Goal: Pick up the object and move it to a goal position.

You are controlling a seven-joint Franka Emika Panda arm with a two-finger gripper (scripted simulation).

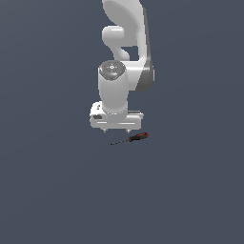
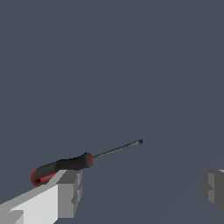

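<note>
The small screwdriver with a red-and-black handle and thin dark metal shaft point(image 1: 131, 139) lay flat on the plain dark grey-blue floor point(image 1: 57, 190), not lifted, so the pick had not happened at this moment. The white Franka arm point(image 1: 125, 43) hung over it with its white parallel gripper point(image 1: 116, 130) pointed down, fingertips low and close to the floor. In the exterior view the tool sat just below the gripper body, handle toward that view's right, shaft tip toward its left. In the wrist view the screwdriver point(image 2: 83, 162) showed its handle partly covered by one grey finger pad point(image 2: 70, 192); whether the pad touched the handle or sat just in front of it, can't tell. The other pad sat well apart at the far edge of that view, so the fingers were spread wide with nothing pinched. The shaft ran out into the gap between them, but the handle looked off toward one finger, not centred. Judgement: the approach looked mostly done; alignment over the handle, closing, lifting and carrying were all left. No goal marker showed in either view, so distance to goal couldn't be judged. Closing from this offset might have nudged or spun the tool instead of gripping it.
</note>
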